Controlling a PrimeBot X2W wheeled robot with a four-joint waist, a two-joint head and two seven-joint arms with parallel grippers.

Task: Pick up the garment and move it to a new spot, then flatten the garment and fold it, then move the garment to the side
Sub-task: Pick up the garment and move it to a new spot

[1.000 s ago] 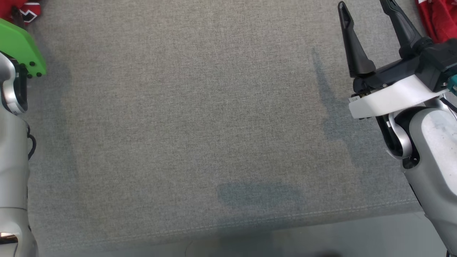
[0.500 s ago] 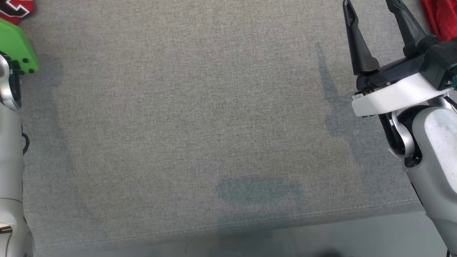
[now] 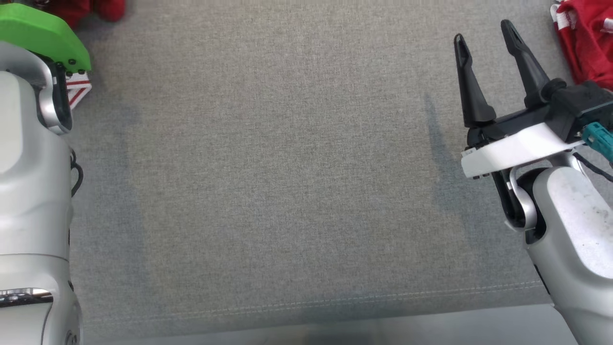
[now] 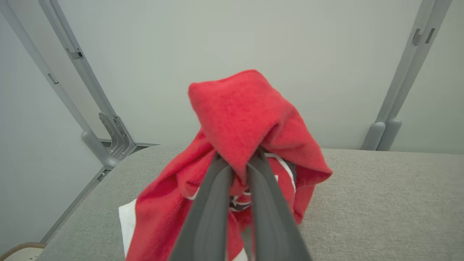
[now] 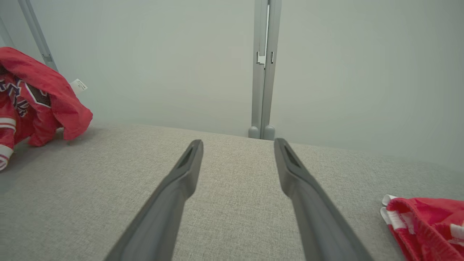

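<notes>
A red garment (image 4: 239, 119) with white trim and a dark printed logo is bunched around my left gripper (image 4: 239, 163), which is shut on it and holds it above the grey cloth table (image 4: 380, 203). In the head view that garment (image 3: 96, 8) peeks out at the top left past the green wrist cover (image 3: 38, 33), with a striped hem (image 3: 76, 91) below it. The right wrist view has the garment (image 5: 40, 98) at its left, its lower part resting on the table. My right gripper (image 3: 483, 38) stands open and empty over the table's right side.
A second red-and-white garment (image 3: 584, 43) lies crumpled at the table's far right, next to my right gripper, and appears at the lower right of the right wrist view as a red garment (image 5: 424, 224). Grey frame posts (image 5: 264, 72) stand against the pale wall behind. The table's front seam (image 3: 306, 304) runs near me.
My left arm has come further into the head view, bringing the garment's striped hem with it. The right gripper sits lower in the picture, still open. The camera may have shifted.
</notes>
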